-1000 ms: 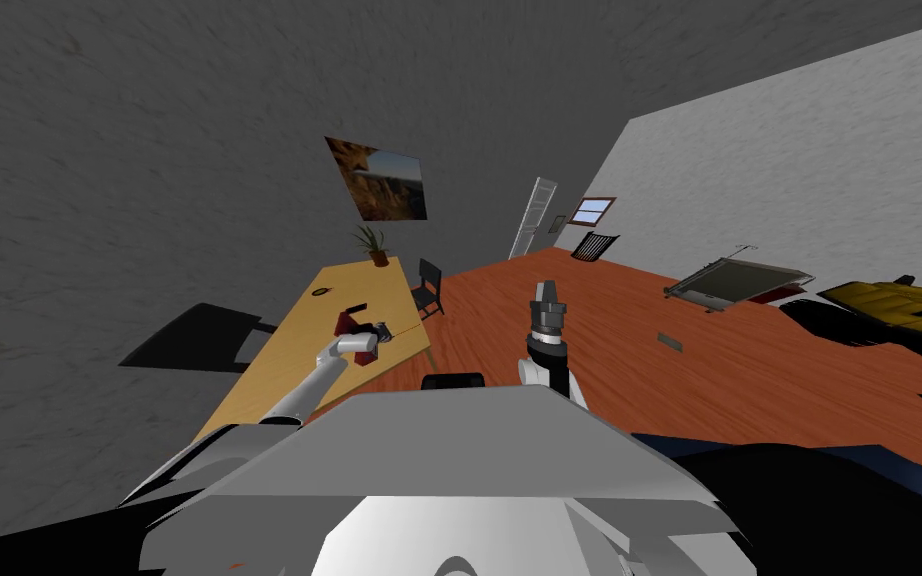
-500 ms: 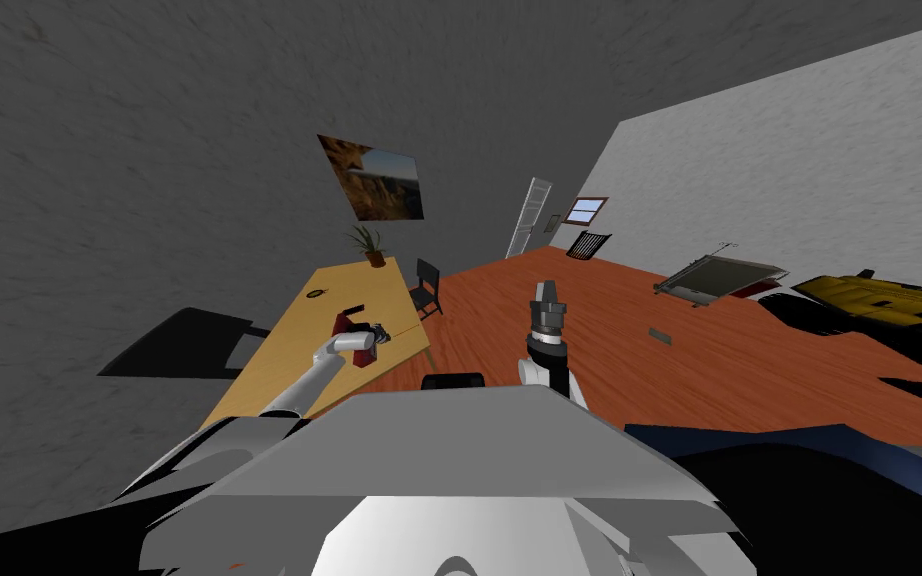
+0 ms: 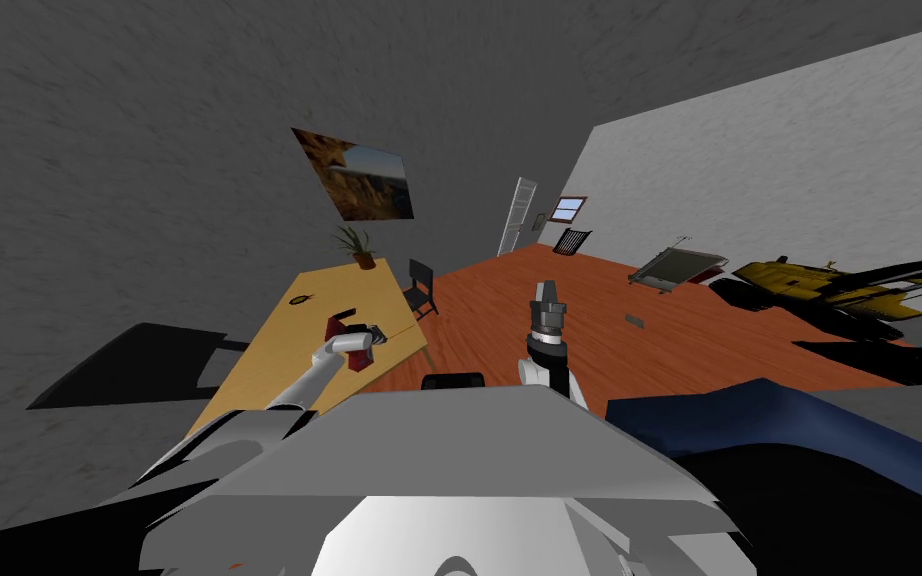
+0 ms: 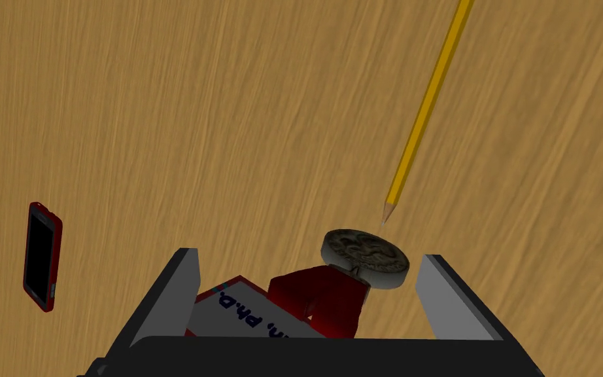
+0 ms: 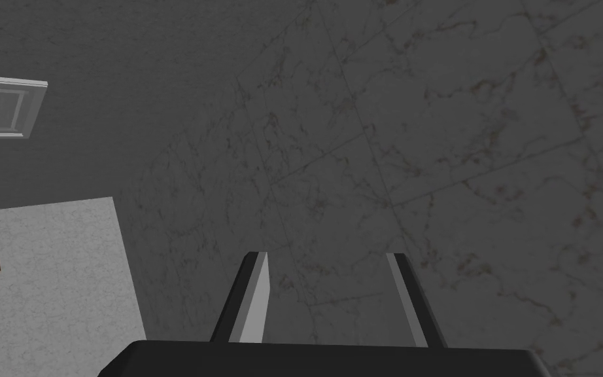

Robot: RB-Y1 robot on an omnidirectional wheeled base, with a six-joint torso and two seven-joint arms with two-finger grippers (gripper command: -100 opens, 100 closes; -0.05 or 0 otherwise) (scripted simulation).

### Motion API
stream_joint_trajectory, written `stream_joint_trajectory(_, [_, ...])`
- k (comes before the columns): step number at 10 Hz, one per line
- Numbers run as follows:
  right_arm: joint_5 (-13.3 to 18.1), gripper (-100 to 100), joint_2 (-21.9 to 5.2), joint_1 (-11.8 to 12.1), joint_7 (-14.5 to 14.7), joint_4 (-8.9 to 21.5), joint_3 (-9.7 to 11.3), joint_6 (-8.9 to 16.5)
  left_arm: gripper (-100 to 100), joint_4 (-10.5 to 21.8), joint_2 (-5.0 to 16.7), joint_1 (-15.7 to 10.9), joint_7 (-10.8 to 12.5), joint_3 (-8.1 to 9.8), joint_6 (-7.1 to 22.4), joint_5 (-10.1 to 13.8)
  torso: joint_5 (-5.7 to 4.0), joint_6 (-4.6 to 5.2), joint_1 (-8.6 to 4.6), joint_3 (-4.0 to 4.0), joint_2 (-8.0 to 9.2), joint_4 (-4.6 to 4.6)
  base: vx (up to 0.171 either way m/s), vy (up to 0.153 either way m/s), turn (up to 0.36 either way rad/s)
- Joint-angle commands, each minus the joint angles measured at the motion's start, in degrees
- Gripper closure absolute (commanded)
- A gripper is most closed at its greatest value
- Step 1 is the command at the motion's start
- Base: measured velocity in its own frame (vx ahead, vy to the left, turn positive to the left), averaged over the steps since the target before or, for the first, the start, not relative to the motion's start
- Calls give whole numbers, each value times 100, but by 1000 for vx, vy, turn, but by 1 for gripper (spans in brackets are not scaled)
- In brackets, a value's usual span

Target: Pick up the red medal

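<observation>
wood-grain table (image 4: 228,98) running under everything. left gripper (image 4: 307,256) hanging over it, fingers spread wide, gripping nothing. medal (image 4: 365,256) lying between them: dark round disc sitting nearer one finger than the other, neither touching it. its red ribbon (image 4: 320,301) trailing back toward the gripper body, over a white printed card (image 4: 241,313). disc looking slightly tilted, maybe propped on the card's edge; cannot tell for sure. just past the disc, pencil (image 4: 424,111) tip pointing at it, close but apart. phone (image 4: 40,256) in a red case lying well off, beyond the other finger. right gripper (image 3: 545,292) standing upright ahead of the chest, away from the table, fingers parted, idle.

judging: reach looking done, closing on the disc being the step in hand. doing it well means shifting the hand so the disc is sitting centred between the fingers, lowering until the tips are bracketing its rim and not the ribbon, then closing slowly. risks: the nearer finger shoving the disc into the pencil; tips catching the card and lifting it along.
</observation>
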Motion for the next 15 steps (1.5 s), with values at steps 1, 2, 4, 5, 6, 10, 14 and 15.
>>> stream_joint_trajectory(1, [0, 0, 0, 0, 0, 0, 0, 0, -100, 181, -30, -52, 23, 62, -80, -38, 0, 0, 0, 0, 0, 0, -40, 20, -118])
stream_joint_trajectory(2, [0, 0, 0, 0, 0, 0, 0, 0, -100, 310, -45, -94, 28, 97, -132, -49, 0, 0, -1, 0, 1, 0, -46, 16, -151])
stream_joint_trajectory(4, [0, 0, 0, 0, 0, 0, 0, 0, -100, 349, -49, -109, 31, 110, -141, -54, 0, -1, -2, 1, 2, 0, -30, 14, -79])
stream_joint_trajectory(5, [0, 0, 0, 1, 0, 0, 0, 0, 100, 361, -50, -113, 33, 114, -150, -55, -1, -3, -4, -2, -4, -1, 0, 0, 0])
stream_joint_trajectory(6, [0, 0, 0, 1, 0, 0, 0, 0, 100, 360, -49, -112, 33, 114, -149, -55, -1, -2, -7, -5, -10, -2, 0, 0, 0])
stream_joint_trajectory(10, [0, 0, 0, 1, 0, 0, 0, 0, 0, 361, -50, -112, 39, 118, -149, -52, -2, 1, -7, -9, -15, -4, 0, 0, 0])
stream_joint_trajectory(14, [0, 0, 0, 2, 0, 0, 0, 0, 100, -205, 15, 73, 8, -43, 76, -6, -4, 0, -14, -20, -34, -8, 49, -19, 166])
stream_joint_trajectory(15, [0, 0, 0, 2, 0, 0, 0, 0, 100, -333, 30, 115, 3, -78, 128, 5, -4, 3, -16, -20, -34, -8, 40, -28, 119])
